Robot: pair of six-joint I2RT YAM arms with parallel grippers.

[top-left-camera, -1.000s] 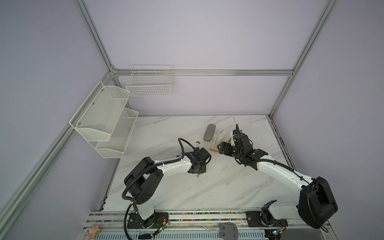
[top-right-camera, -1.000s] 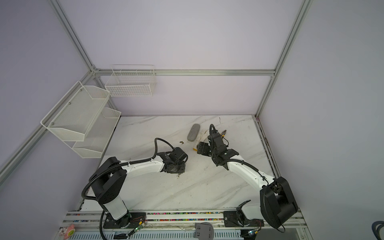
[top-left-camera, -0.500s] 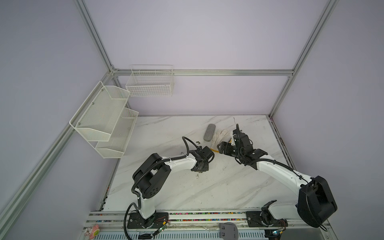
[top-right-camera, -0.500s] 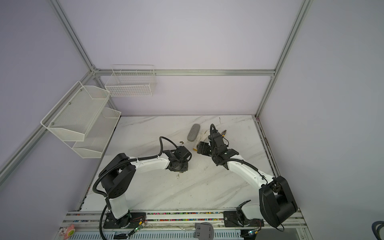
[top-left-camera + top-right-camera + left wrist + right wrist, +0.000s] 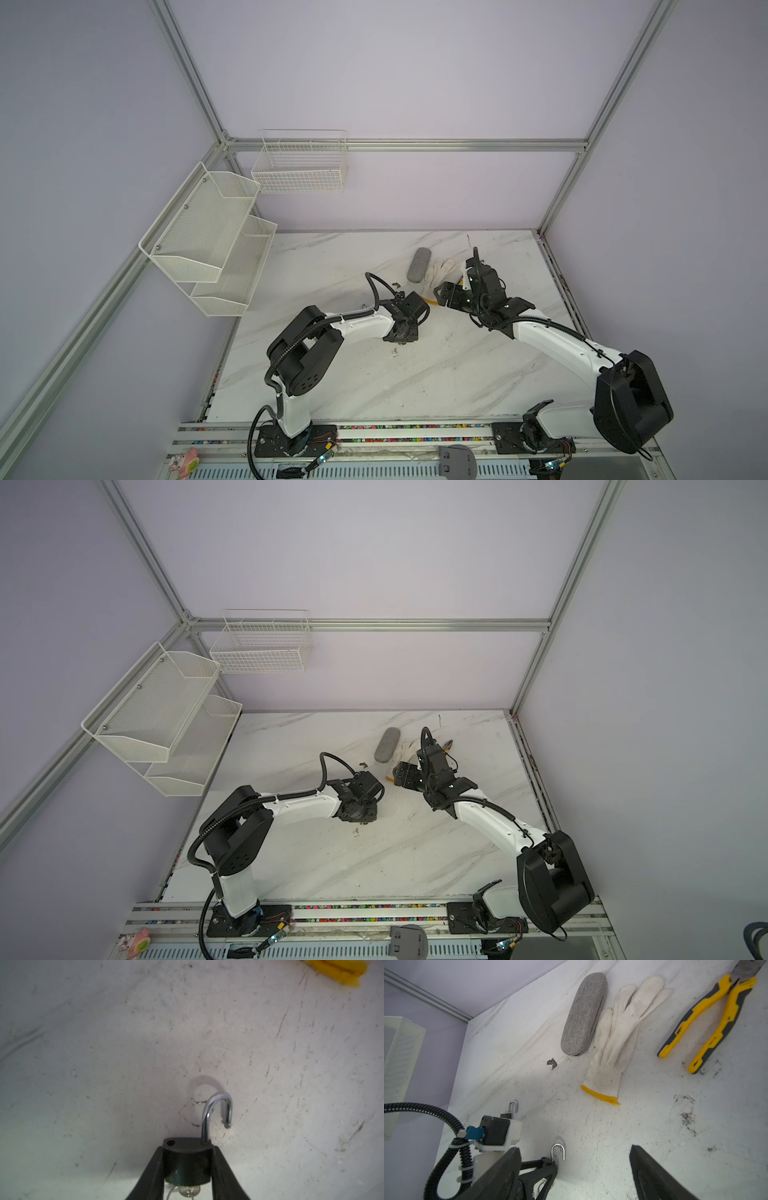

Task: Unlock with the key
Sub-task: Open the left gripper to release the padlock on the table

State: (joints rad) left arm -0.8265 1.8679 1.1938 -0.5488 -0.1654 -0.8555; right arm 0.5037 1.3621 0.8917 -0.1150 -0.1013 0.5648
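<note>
Left wrist view, closest in: the left tool (image 5: 188,1147) has its two black fingers pressed against both sides of one small black padlock (image 5: 187,1162), pinching it about the middle of the white marbled surface (image 5: 374,386). The lock's silver shackle (image 5: 209,1109) stands open, its short leg free and one hole in the body bare. One silver key (image 5: 190,1189) sits in the underside.

Just past that, the right tool (image 5: 574,1148) hangs spread wide with nothing between its fingers. From the right wrist view a second small dark padlock (image 5: 506,1115) peeps out behind the left arm's camera housing.

Farther back lie one white knit glove with a yellow cuff (image 5: 618,1032), one grey fabric oval case (image 5: 584,1014) just beside it, and one pair of yellow-and-grey pliers (image 5: 708,1020), set apart. On the far walls hang two white racks: one two-tier mesh shelf (image 5: 199,245) and one wire basket (image 5: 299,174).
</note>
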